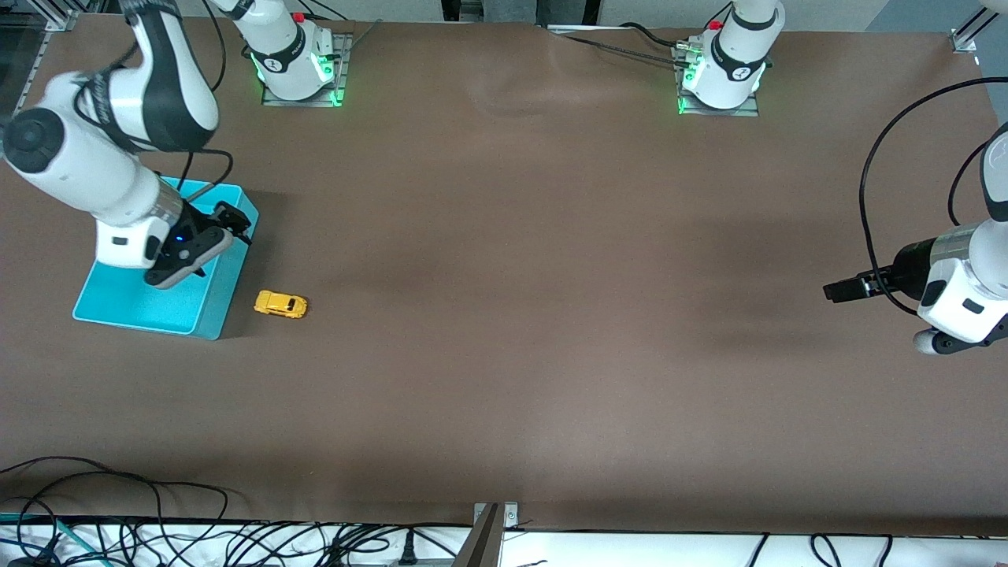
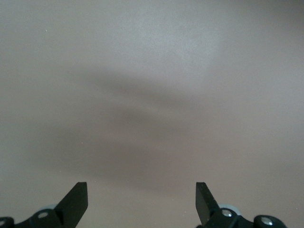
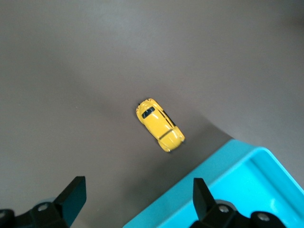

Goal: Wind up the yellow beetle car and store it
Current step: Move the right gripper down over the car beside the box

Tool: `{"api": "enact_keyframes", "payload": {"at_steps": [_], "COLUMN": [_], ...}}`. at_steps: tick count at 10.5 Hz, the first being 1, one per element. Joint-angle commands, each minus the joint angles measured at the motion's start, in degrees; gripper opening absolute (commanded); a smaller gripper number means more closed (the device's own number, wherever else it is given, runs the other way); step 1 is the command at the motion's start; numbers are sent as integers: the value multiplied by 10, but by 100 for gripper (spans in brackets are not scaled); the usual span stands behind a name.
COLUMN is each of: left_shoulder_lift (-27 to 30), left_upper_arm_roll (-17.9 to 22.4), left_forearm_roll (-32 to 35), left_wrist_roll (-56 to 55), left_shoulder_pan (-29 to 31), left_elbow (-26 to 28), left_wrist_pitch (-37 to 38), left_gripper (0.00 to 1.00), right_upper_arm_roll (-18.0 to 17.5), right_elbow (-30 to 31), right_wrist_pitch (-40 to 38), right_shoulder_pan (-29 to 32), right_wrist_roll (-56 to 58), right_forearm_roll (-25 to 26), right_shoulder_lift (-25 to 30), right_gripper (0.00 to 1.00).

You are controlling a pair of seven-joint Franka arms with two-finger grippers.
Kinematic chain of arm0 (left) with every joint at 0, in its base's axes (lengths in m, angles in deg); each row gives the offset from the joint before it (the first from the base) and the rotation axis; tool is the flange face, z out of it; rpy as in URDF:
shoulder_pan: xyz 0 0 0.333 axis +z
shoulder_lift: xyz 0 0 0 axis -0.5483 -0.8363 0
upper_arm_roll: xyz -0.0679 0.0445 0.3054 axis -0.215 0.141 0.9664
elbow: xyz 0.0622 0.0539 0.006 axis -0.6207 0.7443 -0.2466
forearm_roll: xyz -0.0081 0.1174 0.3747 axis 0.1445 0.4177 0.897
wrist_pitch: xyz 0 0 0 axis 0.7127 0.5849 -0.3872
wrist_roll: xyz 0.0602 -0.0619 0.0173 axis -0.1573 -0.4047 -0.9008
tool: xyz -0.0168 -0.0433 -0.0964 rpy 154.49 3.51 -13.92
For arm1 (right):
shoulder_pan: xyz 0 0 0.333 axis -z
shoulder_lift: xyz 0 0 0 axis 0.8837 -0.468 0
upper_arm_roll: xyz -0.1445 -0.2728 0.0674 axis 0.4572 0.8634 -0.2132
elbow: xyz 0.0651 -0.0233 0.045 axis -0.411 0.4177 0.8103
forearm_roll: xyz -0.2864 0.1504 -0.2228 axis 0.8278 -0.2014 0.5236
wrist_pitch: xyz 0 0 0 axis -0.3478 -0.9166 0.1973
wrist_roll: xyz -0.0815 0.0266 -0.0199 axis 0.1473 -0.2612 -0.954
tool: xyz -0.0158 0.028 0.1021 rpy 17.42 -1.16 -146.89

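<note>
Yellow-orange body: in the front view the yellow beetle car [image 1: 280,304] sits on its wheels on the brown table [image 1: 551,276], just beside the turquoise bin [image 1: 206,315] and toward the right arm's end, not touching the bin's wall.
Front view, right arm: the right gripper [image 1: 230,222] hangs over the bin's rim, fingers spread, holding nothing.
Front view, left arm: the left gripper [image 1: 841,290] hovers over bare table at the left arm's end, well apart from the car; this arm waits.
Left wrist view: only plain tabletop shows between the parted fingertips [image 2: 76,202] of the left gripper [image 2: 141,199]; nothing is held.
Right wrist view: the car [image 3: 159,124] lies at a slant to the line between the right gripper's [image 3: 137,202] spread fingertips [image 3: 73,194], with a corner of the bin [image 3: 228,190] just beside it.
Step in hand, as I judge it: reaching for the car; winding and storing are not yet done.
Doing it well: move the right gripper off the bin to stand over the car, and turn the wrist so the fingers close across the body's narrow width.
Care: the car is small and on wheels, so a lopsided close will likely roll it away.
Winding: keep the wheels pressed to the table while drawing it back.
</note>
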Motion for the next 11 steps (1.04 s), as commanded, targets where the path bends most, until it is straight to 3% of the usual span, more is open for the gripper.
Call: {"api": "enact_keyframes", "payload": {"at_steps": [1, 6, 11], "left_shoulder_lift": [3, 3, 3], "left_upper_arm_roll": [-1, 1, 1], "left_forearm_roll": [14, 8, 9], "left_wrist_roll": [13, 10, 11], "left_shoulder_pan": [-3, 1, 0], "left_elbow": [-2, -2, -3], "left_wrist_pitch": [6, 7, 6], "left_gripper": [100, 100, 100], "right_upper_arm_roll": [-31, -39, -41], "right_elbow": [25, 52, 55], "right_wrist_pitch": [66, 213, 285], "right_shoulder_pan": [36, 50, 50], "right_wrist_roll": [86, 249, 281], "right_forearm_roll": [6, 12, 14], "right_shoulder_lift": [-31, -118, -174], "right_gripper": [100, 100, 100]}}
